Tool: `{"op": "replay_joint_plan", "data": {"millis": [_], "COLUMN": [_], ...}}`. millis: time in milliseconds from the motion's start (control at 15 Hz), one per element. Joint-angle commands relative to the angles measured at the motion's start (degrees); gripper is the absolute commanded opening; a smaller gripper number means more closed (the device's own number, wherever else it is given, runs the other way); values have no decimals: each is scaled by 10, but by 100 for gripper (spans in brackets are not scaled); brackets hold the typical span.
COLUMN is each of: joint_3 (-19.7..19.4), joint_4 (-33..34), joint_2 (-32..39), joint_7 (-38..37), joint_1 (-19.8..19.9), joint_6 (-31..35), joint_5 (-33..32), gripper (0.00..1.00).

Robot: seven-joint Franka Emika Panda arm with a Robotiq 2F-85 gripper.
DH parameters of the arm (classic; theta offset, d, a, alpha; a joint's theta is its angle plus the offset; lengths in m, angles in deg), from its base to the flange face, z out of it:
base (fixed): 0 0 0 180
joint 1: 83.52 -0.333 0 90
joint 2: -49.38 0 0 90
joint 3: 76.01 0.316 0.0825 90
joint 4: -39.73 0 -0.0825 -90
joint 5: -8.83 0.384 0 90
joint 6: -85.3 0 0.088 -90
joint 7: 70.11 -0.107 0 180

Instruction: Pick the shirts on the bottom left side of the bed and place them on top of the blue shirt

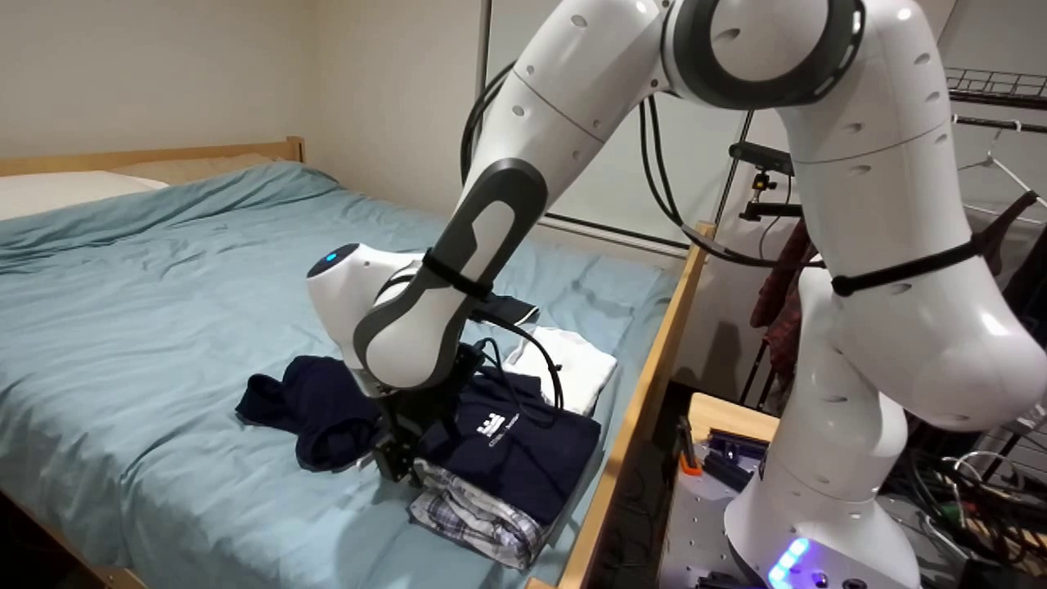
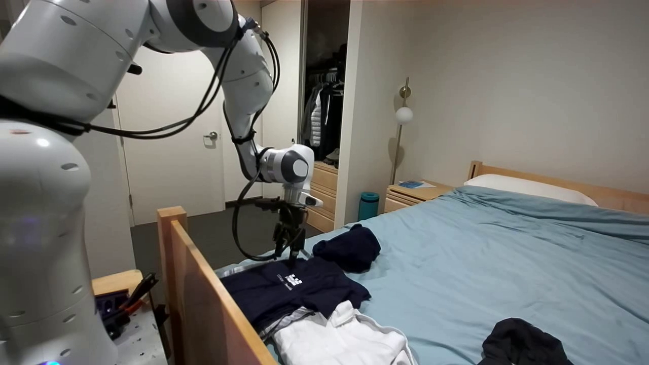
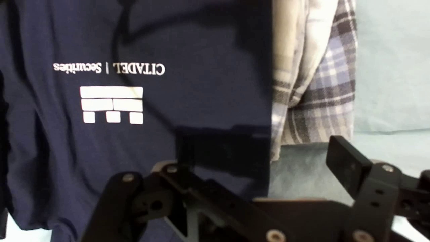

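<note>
A folded navy blue shirt with a white logo (image 1: 532, 458) lies on top of a folded plaid shirt (image 1: 478, 515) near the bed's wooden end board. Both also show in the wrist view, the navy shirt (image 3: 201, 84) covering part of the plaid one (image 3: 322, 101). A crumpled navy garment (image 1: 327, 409) lies beside them; it also shows in an exterior view (image 2: 352, 248). My gripper (image 3: 265, 158) is open and empty, pointing down. One finger is over the navy shirt, the other past its edge over the bedding. I cannot tell whether a finger touches cloth.
A white shirt (image 2: 345, 337) lies against the stack. A dark garment (image 2: 525, 344) lies farther along the bed. The wooden end board (image 1: 646, 384) stands between bed and robot base. Tools (image 1: 728, 458) lie on the base table. Cables hang along the arm.
</note>
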Motion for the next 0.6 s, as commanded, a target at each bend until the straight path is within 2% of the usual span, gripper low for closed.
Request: {"op": "replay_joint_plan", "data": {"millis": [0, 67, 400, 533], "joint_3": [-7, 1, 2, 2], "joint_4": [10, 4, 4, 9], "joint_2": [-1, 1, 1, 0], "joint_7": [-33, -17, -17, -27], "joint_1": [-11, 0, 0, -2], "joint_6": [-55, -29, -31, -58], "joint_5": [-24, -14, -14, -5], "gripper": [100, 100, 100, 100]}}
